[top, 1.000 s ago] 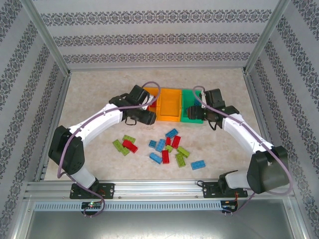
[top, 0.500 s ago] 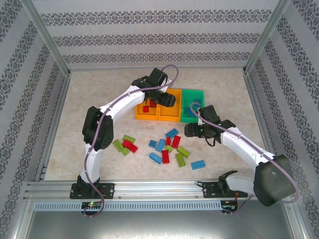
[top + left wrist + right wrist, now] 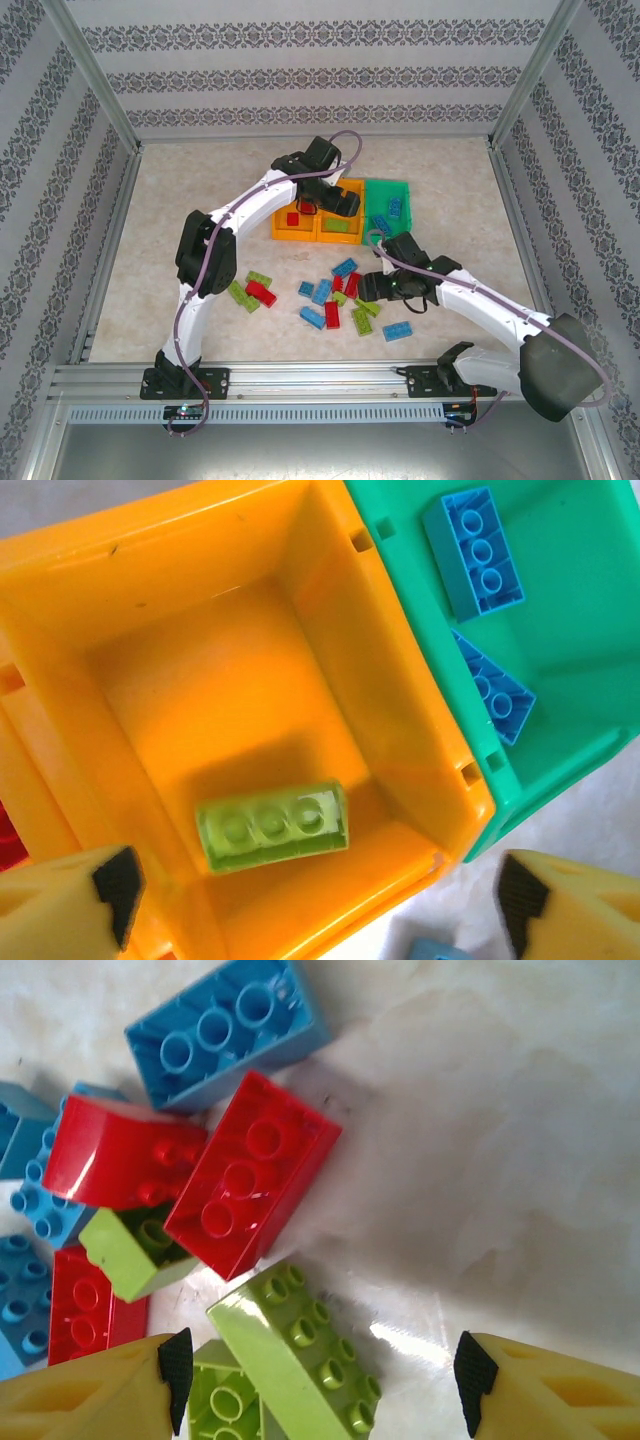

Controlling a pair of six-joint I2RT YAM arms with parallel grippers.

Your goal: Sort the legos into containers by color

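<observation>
Pale marbled table [image 3: 190, 210], with the row of three joined open-topped plastic bins [image 3: 283, 234] (two orange, one green) at the far middle and the loose pile of small studded plastic bricks [image 3: 330, 312] in red, blue and lime nearer me. Step in hand, as I judge it: right arm fetching a lime piece from the pile. To do it well I would come down square over the long lime green brick [image 3: 300, 1350] with the jaws across its narrow width. I would keep the fingers off the red rectangular brick [image 3: 250, 1175] just beside it, so nothing rides up with the lift, then carry to the middle orange bin [image 3: 400, 710], where lime goes. I would raise the left arm clear of that rim first, to free the path. Right gripper [image 3: 324, 1380]: fingers apart above the pile, the long lime green brick below and between them, touching nothing I can see. Left gripper [image 3: 315, 890]: spread wide over the middle orange bin, holding nothing; a long lime green brick [image 3: 272, 825] lies loose on the bin floor, and two blue bricks [image 3: 475, 550] lie in the green bin [image 3: 570, 670] alongside
</observation>
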